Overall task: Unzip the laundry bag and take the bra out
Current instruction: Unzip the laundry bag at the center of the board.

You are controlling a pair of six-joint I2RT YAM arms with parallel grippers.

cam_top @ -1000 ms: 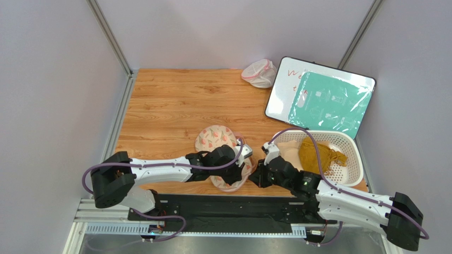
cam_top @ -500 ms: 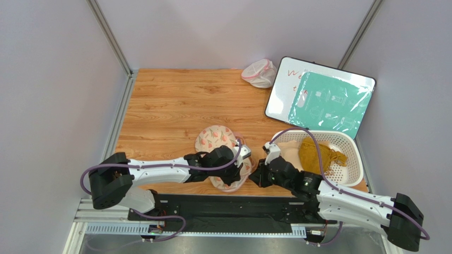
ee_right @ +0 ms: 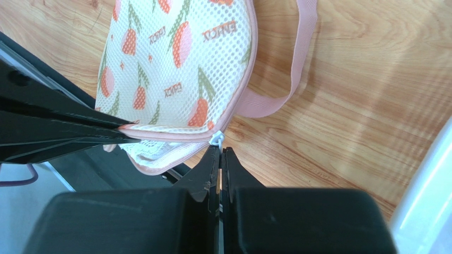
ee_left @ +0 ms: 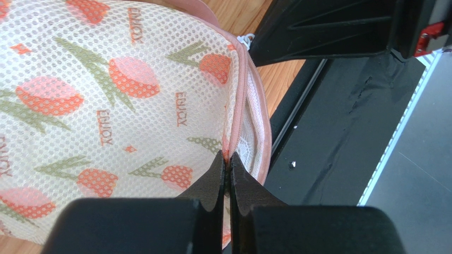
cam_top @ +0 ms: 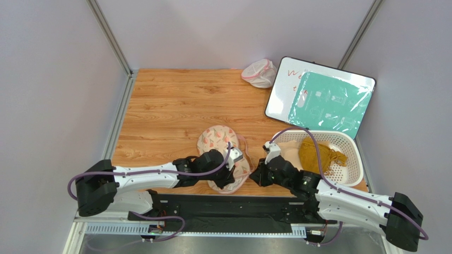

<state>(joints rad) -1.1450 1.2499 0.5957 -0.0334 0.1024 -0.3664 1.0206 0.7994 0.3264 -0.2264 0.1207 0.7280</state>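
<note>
**Item 1, laundry bag** (cam_top: pixel 220 142): lies at the near edge of the tabletop (cam_top: pixel 175 106), between your 2 arms. The zip is partly parted, with white lace (ee_left: pixel 245 145) showing in the gap.

**Item 2, left gripper** (ee_left: pixel 227 159): clamped on the bag's pink edging (ee_left: pixel 241 79) beside that gap.

**Item 3, right gripper** (ee_right: pixel 219 153): pinched together at the white zip pull (ee_right: pixel 216 138).

**Step in hand:** unzipping. Next, you likely open the left gripper to let go of the edging while the right gripper stays at the pull.
</note>
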